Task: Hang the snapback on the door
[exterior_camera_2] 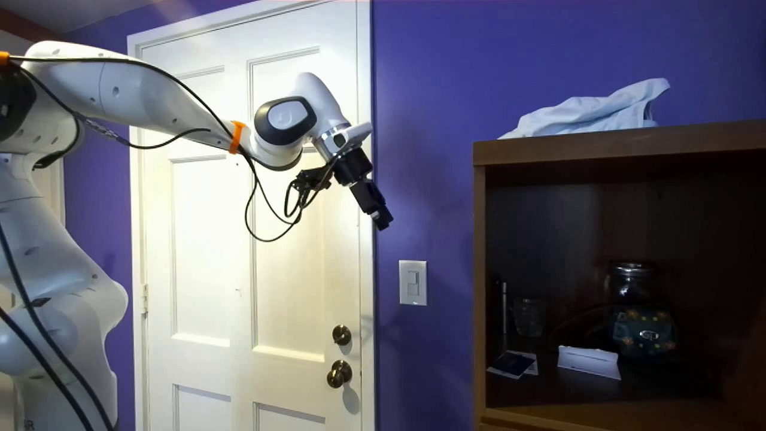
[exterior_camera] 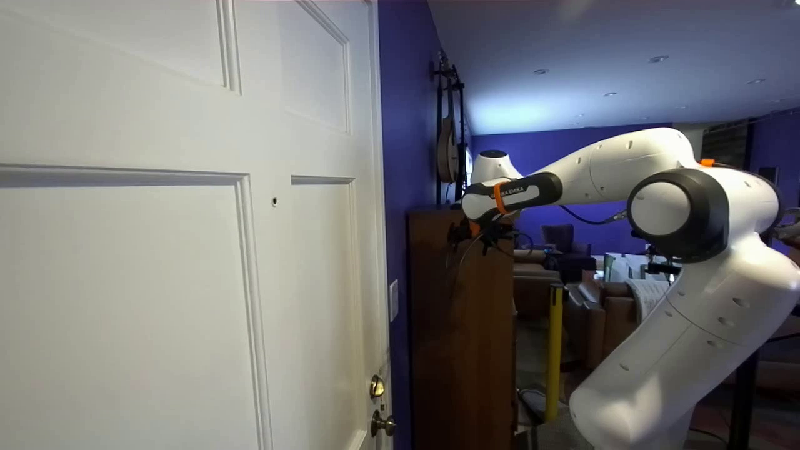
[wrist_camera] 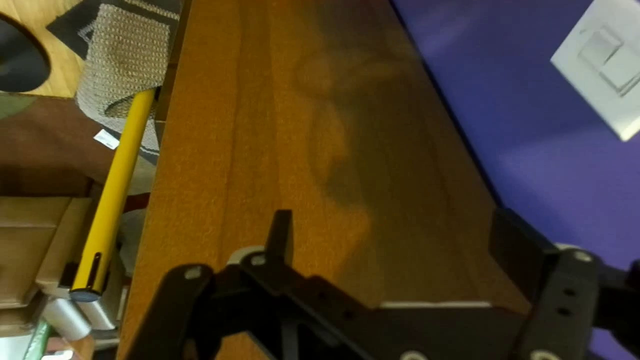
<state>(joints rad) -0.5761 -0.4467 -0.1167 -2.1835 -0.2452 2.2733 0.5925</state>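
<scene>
The snapback [exterior_camera_2: 589,111], a crumpled pale grey-white cloth shape, lies on top of the dark brown cabinet in an exterior view. It is out of view in the wrist view, and I cannot make it out in the remaining exterior view. The white panelled door [exterior_camera: 125,287] [exterior_camera_2: 287,257] is shut and also shows behind the arm. My gripper [exterior_camera_2: 383,221] points down and toward the cabinet, near the door's knob-side edge, lower than the cabinet top and apart from the snapback. In the wrist view my gripper [wrist_camera: 393,220] is open, with nothing between its fingers.
The cabinet's side [wrist_camera: 300,125] faces the gripper; its open shelf holds a jar [exterior_camera_2: 633,278] and cards [exterior_camera_2: 589,362]. A light switch [exterior_camera_2: 413,282] is on the purple wall. A brass knob [exterior_camera_2: 339,374] sticks out. A yellow pole [exterior_camera: 554,350] stands by the cabinet. Cables hang from the arm.
</scene>
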